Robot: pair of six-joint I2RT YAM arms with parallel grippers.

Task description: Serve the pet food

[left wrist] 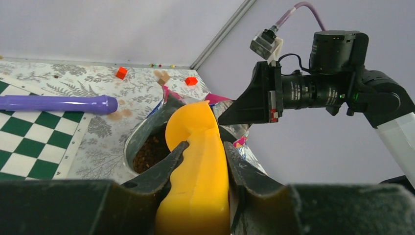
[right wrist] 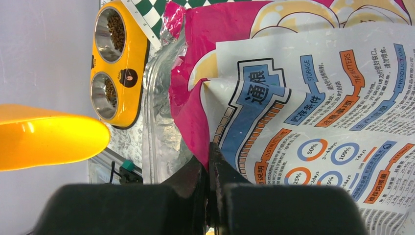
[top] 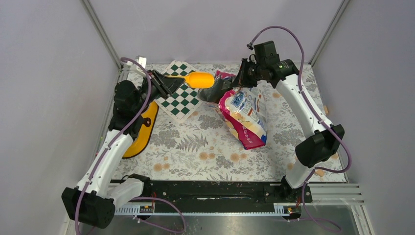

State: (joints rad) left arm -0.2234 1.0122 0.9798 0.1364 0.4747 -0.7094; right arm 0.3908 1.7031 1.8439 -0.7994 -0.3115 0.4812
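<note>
While the scoop hovers at the bag's mouth, left pincer (left wrist: 205, 147): closed narrow on the handle of the orange scoop (left wrist: 195, 171), one finger on each side.
Scoop: its bowl points at the open bag; whether it carries anything cannot be told from here.
Right pincer (right wrist: 210, 147): squeezed tight on a fold of the bag's edge, lifting that side so the foil-lined mouth gapes.
Bag (top: 244, 117): pink and blue, lying slanted on the worktop, mouth towards the back and towards the scoop.
Kibble (left wrist: 149, 152): most of it sits as a dark brown heap just inside the bag's mouth, right below the scoop.
Feeder (right wrist: 117, 63): yellow, two steel bowls, at the left edge beside the left arm and well apart from the bag.
Done so far: both bowls show some kibble, a thin layer rather than a full helping.
Left to do, by my reading: dip the scoop into the bag, carry it across to the feeder and tip it in; then release the bag.
Worktop (top: 195, 142): covered in a grey leaf-and-flower print cloth, with a green-and-white chessboard (top: 182, 95) under the scoop and small red blocks (left wrist: 121, 73) near the back.
Near edge: a black rail (top: 210, 193) carries both arm bases.
Room: plain pale lilac-grey walls (top: 49, 73) close in on three sides, with metal posts in the corners.
</note>
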